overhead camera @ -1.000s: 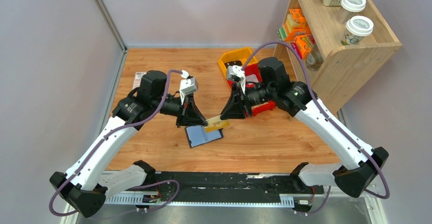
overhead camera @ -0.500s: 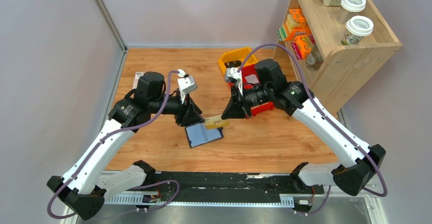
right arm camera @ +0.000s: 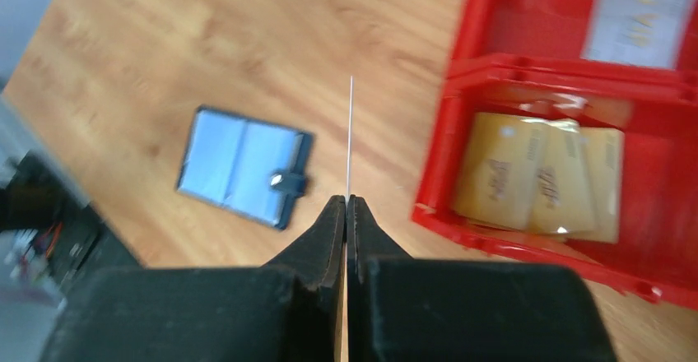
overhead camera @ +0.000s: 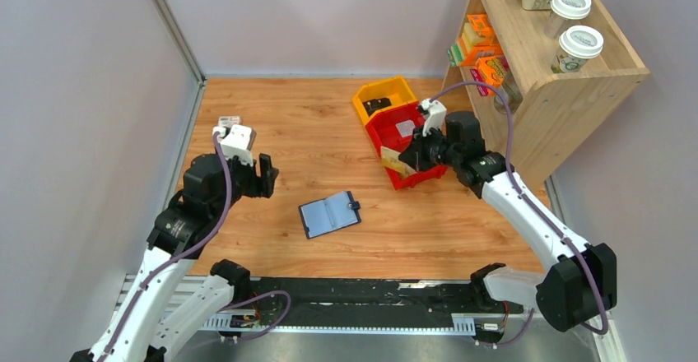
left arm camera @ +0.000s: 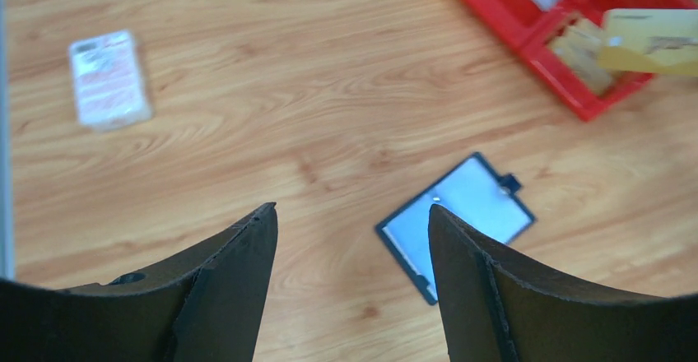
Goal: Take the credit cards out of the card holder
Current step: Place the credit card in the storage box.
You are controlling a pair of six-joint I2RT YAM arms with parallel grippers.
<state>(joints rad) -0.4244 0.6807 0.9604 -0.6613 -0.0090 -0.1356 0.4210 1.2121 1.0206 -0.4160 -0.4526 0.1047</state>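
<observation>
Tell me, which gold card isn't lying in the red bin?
The card pinched edge-on in the right claw; the other cards lie flat inside the red bin.

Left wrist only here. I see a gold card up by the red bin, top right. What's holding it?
Observer: The right gripper, jaws shut on one end of the card.
Operator: How many are in the bin already?
Observer: Right wrist shows what looks like three gold cards, overlapping in the near compartment of the red bin.
Operator: Anything behind it?
Observer: A yellow bin holding a small black object.
</observation>
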